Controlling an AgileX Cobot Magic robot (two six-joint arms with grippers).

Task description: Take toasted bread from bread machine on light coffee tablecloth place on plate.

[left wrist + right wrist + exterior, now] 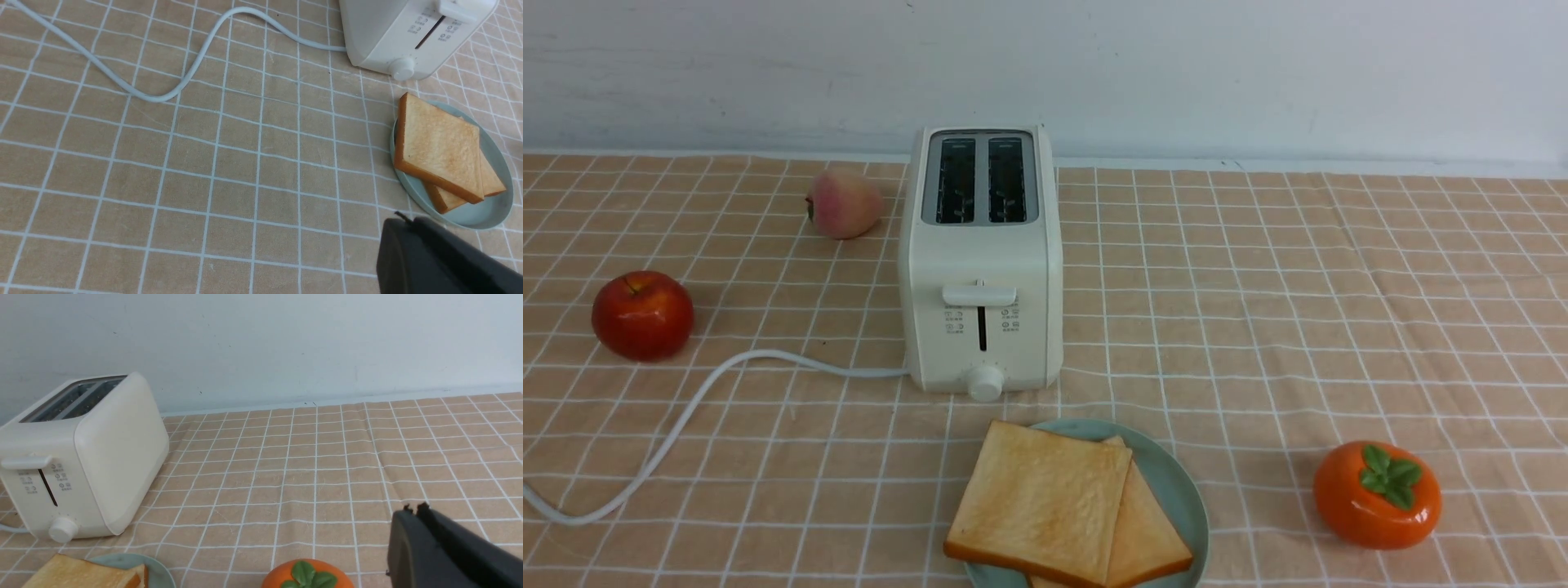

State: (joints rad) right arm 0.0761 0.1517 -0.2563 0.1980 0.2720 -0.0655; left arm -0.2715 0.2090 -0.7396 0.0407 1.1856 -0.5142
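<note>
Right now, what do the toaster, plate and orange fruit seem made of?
Bread machine: likely matte cream plastic, with smooth moulded corners. Plate: smooth pale blue-green, ceramic or melamine, unclear. Orange fruit: glossy highlights, probably a plastic or glazed replica.

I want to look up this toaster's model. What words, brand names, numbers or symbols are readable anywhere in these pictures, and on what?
No text reads clearly in any view.
Bread machine: small round button icons with tiny captions on both sides of the lever slot, too small and blurred to read; no brand name shows.
Plate, toasted bread, light coffee tablecloth: no writing, only the cloth's white grid.
</note>
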